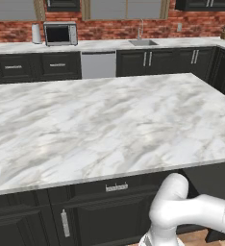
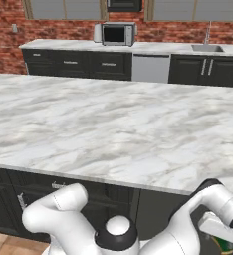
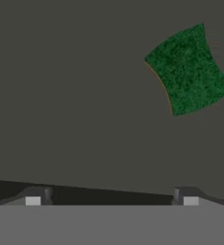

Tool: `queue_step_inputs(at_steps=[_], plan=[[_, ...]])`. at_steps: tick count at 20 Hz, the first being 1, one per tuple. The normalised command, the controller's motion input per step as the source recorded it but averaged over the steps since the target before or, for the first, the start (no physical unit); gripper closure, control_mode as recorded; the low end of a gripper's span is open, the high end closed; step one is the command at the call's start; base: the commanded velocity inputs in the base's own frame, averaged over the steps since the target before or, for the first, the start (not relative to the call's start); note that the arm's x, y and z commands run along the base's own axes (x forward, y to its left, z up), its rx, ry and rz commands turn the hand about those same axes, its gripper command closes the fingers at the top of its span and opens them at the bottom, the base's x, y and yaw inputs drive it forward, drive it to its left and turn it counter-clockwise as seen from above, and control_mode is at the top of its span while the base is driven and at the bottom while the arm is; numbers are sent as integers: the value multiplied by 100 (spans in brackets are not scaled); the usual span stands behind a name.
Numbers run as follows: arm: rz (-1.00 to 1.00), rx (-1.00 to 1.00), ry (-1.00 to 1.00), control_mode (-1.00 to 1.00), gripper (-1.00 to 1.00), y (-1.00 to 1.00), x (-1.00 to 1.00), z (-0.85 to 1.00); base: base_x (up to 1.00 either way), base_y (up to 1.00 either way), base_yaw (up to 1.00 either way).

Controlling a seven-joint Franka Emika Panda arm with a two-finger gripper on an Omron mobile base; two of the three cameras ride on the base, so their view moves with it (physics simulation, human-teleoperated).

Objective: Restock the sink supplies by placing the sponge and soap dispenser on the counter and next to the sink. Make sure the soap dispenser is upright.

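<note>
sponge [image 3: 188, 71]: in the hand view it lies with the dark green side up, on a plain dark grey floor of some enclosed place, at the upper right, with a thin yellow edge on its left side.
jaws: wide open, nothing between them; the two dark tips stand far apart at the bottom of the hand view, and the sponge is well apart from them.
gripper [image 3: 111, 201]: it looks straight onto the dark grey floor.
arm [image 1: 181, 211]: white, bent low in front of the dark cabinets, below the edge of the island.
island [image 1: 105, 125]: broad marble surface across both base views.
surface with sink [image 1: 143, 43]: far behind, by the red brick wall, with a thin steel faucet [image 1: 141, 28].
microwave [image 1: 60, 33]: on that far surface, left of the sink.
</note>
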Motion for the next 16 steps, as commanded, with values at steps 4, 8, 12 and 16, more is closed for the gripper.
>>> queue_step_inputs(at_steps=[4,8,12,16], plan=[[2,-3,0,-100,-100,-38,30,-17,0,0,0],[6,0,0,-100,-100,-38,32,-13,0,0,0],[10,0,0,-100,-100,-38,38,-17,0,0,0],[11,0,0,-100,-100,-24,36,-33,0,0,0]])
